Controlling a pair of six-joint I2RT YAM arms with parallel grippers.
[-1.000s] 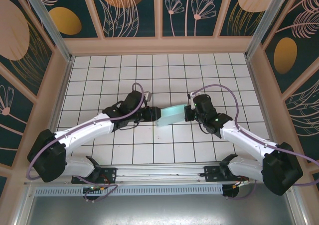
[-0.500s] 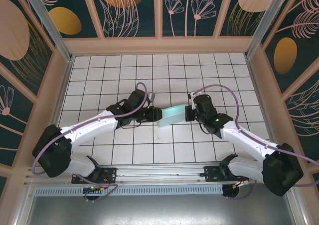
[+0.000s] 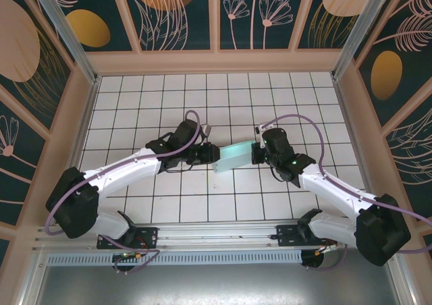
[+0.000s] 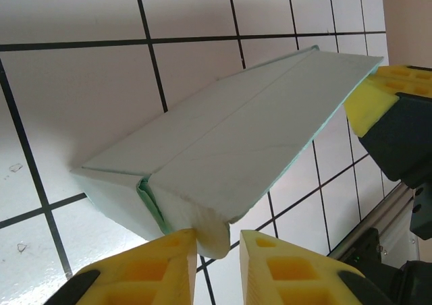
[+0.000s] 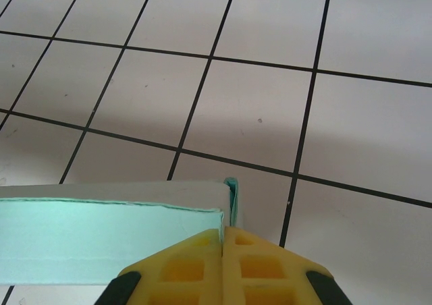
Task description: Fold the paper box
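Where the paper box [image 3: 233,156] spans the gap between your two pincers, its right end is pinched in the closed right pincer [image 5: 223,232], and the card's edge vanishes behind the yellow pads [image 5: 263,264]. Your left pincer [image 4: 217,234] stands narrow around the box's left end flap. One pad touches the flap and the other shows a sliver of gap. The frame's bottom edge cuts off its fingers.
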